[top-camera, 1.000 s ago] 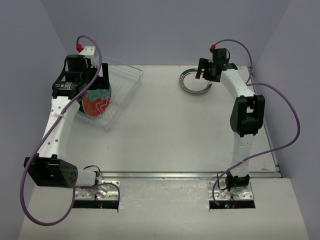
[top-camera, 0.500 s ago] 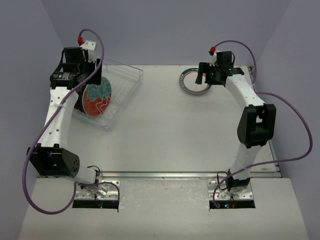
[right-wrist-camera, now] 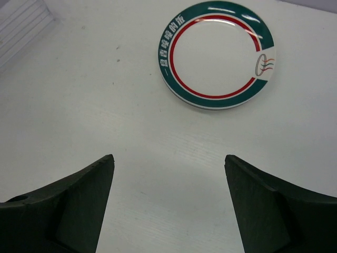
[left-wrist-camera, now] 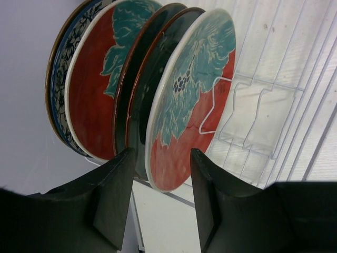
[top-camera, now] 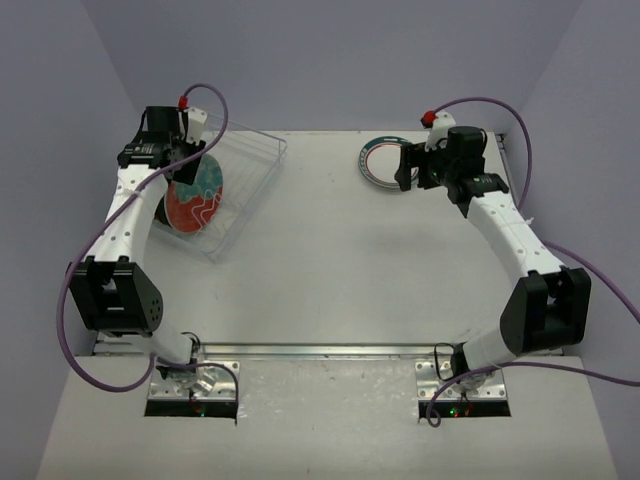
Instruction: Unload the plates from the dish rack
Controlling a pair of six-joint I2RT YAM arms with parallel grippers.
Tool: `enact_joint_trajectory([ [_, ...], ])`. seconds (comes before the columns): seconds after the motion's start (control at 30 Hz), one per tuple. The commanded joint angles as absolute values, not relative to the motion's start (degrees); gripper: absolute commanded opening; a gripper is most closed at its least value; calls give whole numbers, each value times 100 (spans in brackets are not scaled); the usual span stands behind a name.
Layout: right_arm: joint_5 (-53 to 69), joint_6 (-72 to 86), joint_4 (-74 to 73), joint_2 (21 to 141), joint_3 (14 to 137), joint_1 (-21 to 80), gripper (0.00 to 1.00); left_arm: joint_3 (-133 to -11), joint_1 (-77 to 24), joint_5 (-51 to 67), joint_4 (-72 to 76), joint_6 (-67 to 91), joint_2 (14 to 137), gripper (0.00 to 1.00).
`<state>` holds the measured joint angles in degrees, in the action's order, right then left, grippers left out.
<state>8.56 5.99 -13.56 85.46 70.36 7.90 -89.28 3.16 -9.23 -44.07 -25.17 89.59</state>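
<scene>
my left gripper (left-wrist-camera: 162, 161) sits narrow around the teal-orange plate (left-wrist-camera: 196, 87) rim, can't tell if it's actually pinching, right gripper (right-wrist-camera: 168, 161) wide open

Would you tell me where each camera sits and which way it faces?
Top external: above, behind the bases, looking down at the table; both arms show.
Left wrist: left arm, facing upright plates in the dish rack; left tool straddles the front plate.
Right wrist: right arm, looking down at the white plate; right tool open.
Top and right wrist share that plate.
</scene>
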Motion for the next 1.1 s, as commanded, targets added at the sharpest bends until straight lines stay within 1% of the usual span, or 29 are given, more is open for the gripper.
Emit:
enact_joint_trajectory([
  [0.0,929,558,-1140,8526,6989,782,85,-8804,343,-1143,-3909,-2713,9029,44],
  [0.2,1002,606,-1164,8464,6996,779,85,-8713,352,-1208,-3797,-2755,9211,43],
  [0.33,1083,662,-1187,8435,7005,775,85,-8506,359,-1101,-3706,-2787,9303,37],
  [0.67,1269,829,-1178,8421,6929,782,85,-8018,357,-593,-3549,-2590,9407,28],
  [0.77,1342,920,-1239,8464,6952,782,84,-7815,352,-600,-3351,-2527,9468,23],
  [0.87,1402,993,-1235,8451,6948,782,84,-7717,360,-611,-3222,-2488,9466,13],
  [0.93,1440,1027,-1222,8397,6919,782,84,-7683,344,-632,-3141,-2421,9383,2],
  [0.97,1456,1036,-1214,8386,6910,782,84,-7682,350,-633,-3123,-2402,9341,0],
  [1.07,1485,1067,-1178,8315,6856,782,84,-7703,352,-659,-3072,-2369,9108,0],
])
